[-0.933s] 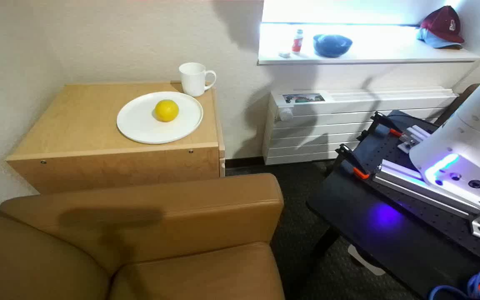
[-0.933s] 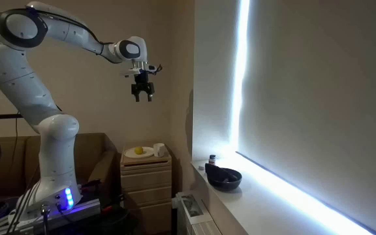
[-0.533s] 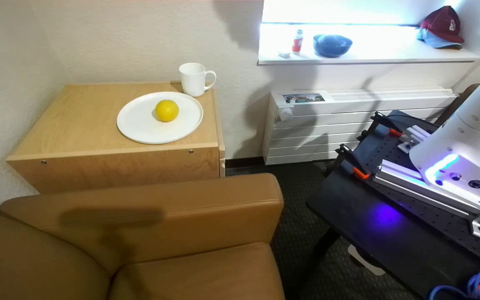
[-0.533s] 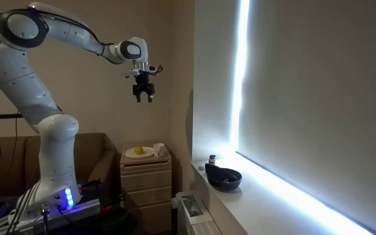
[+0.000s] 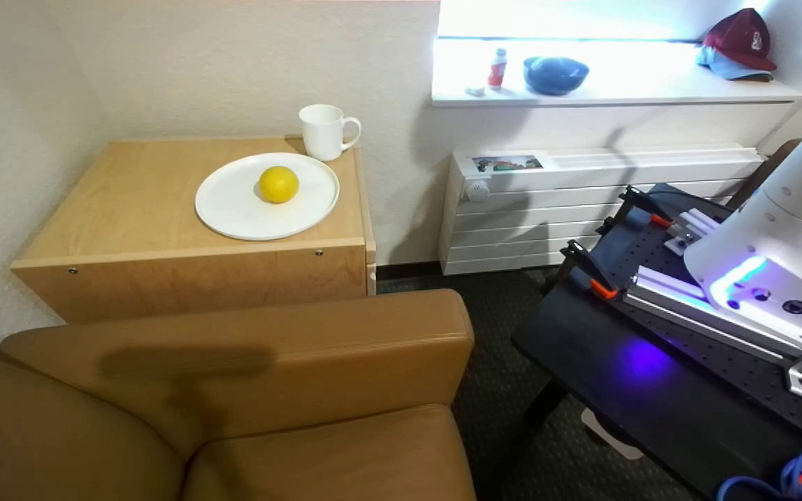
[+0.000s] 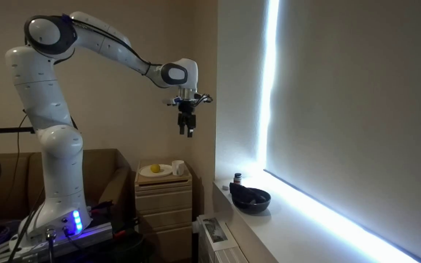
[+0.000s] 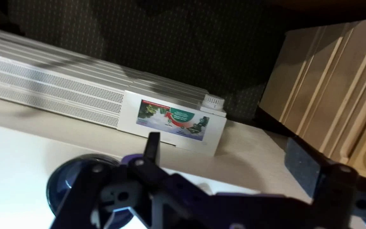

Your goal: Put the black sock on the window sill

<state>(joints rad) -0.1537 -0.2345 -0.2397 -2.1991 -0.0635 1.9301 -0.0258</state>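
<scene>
Arm point(image 6: 62, 142) is seen stretched farther out and lower than half a second ago, having been swung toward the brightly lit window sill point(image 6: 291, 233); by that move, it is judged, the approach for a grasp has been begun. The gripper point(image 6: 186, 133) appears to have been turned as it was carried across, and is held pointing down, its fingers point(image 7: 152, 146) spread wide in the wrist view with nothing gripped between them. On the sill, the dark bowl point(image 6: 254, 209) has been left undisturbed. Inside it is lodged what is taken to be the black sock point(image 6: 245, 193), not yet laid on the sill itself. Its long axis is slanted in an exterior view: one end is pointed up and leftward past the bowl's rim, the other is dipped into the bowl. Which end is the toe cannot be told.
</scene>
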